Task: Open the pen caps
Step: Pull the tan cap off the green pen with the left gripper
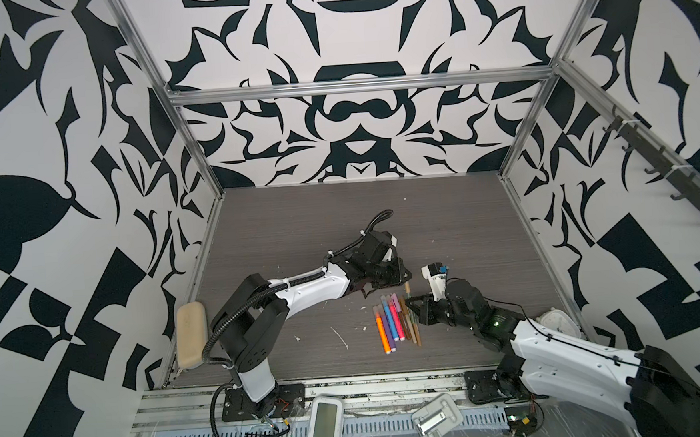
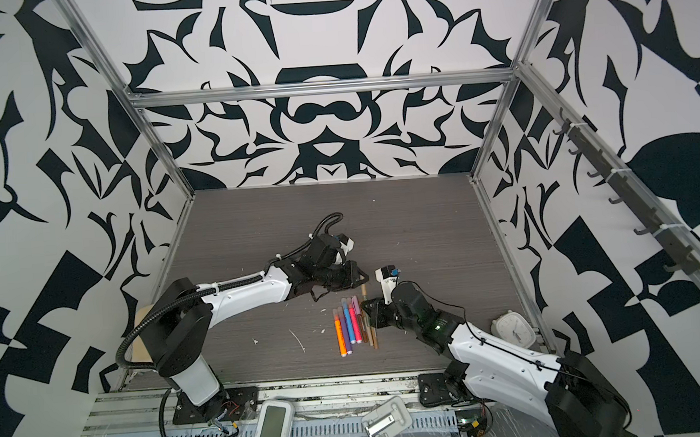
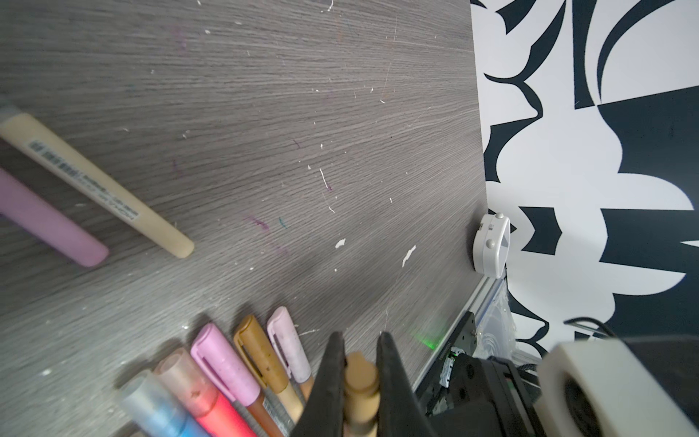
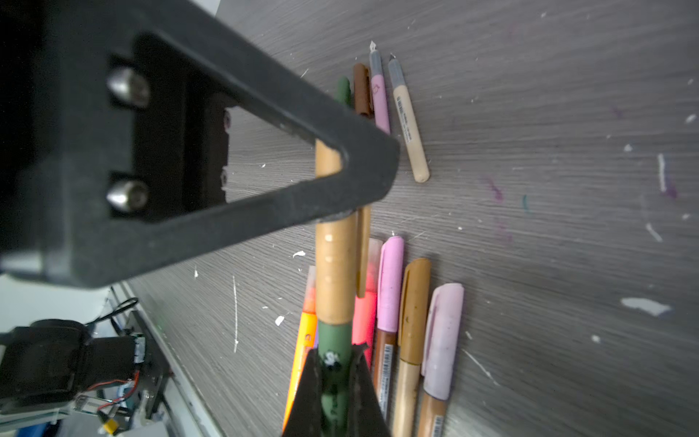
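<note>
Olive barrel (image 4: 334, 372) of one pen is being clenched by the right gripper (image 4: 334, 359), close under the right wrist lens. That pen's tan cap (image 4: 334, 272) is being pinched at its far end by the left gripper (image 3: 361, 352), with the jaws pressed shut on it. No gap is being shown between cap and barrel.

Much of the cap's far end is being hidden in the right wrist view by one black finger (image 4: 264, 181) of the left gripper. A brown piece (image 4: 361, 90) and a green piece (image 4: 343, 90) are being cut off by that same finger, so whether they are caps or whole pens cannot be told. Beside them, two uncapped barrels, one pink (image 4: 380, 102) and one tan (image 4: 410, 128), are being seen flat on the grey table (image 1: 299, 231).

In both top views the held pen is being masked by the two grippers, and only a short tan stub (image 1: 407, 286) is being shown between them.

Capped pens (image 1: 392, 323) are being shown in a tight row just beside the right gripper. At the row's end a pink cap (image 4: 391, 283), a brown cap (image 4: 416, 306) and a pale lilac cap (image 4: 442, 340) are being seen side by side.

Well apart, a white clock (image 1: 561, 323) is being seen against the right wall and a beige block (image 1: 189, 339) at the left edge. White flecks (image 1: 341, 338) are being seen scattered on the table.
</note>
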`<act>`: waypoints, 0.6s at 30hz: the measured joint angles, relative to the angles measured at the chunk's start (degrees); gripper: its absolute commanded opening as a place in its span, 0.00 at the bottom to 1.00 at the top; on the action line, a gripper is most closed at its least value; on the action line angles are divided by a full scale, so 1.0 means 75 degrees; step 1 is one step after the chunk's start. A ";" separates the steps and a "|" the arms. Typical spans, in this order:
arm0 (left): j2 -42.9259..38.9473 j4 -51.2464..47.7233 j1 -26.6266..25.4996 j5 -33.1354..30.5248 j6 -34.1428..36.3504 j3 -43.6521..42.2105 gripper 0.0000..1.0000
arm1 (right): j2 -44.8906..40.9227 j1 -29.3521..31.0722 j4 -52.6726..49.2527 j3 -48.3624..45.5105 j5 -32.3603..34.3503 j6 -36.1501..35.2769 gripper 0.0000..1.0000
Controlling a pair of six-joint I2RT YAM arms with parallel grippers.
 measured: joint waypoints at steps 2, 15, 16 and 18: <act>0.0012 -0.0428 0.0099 0.0000 0.0242 0.0274 0.00 | 0.0076 0.0003 0.0038 0.0067 -0.0009 -0.0003 0.00; 0.0297 -0.2442 0.3730 -0.1256 0.2087 0.3564 0.00 | -0.0058 -0.0047 -0.0108 0.0067 0.0125 -0.0020 0.00; 0.0233 -0.2454 0.3724 -0.1317 0.2168 0.3331 0.00 | -0.0073 -0.0047 -0.0154 0.0050 0.0125 -0.0017 0.00; 0.0108 -0.2465 0.3532 -0.1349 0.2308 0.2710 0.00 | -0.0108 -0.0047 -0.0175 0.0038 0.0134 -0.0003 0.00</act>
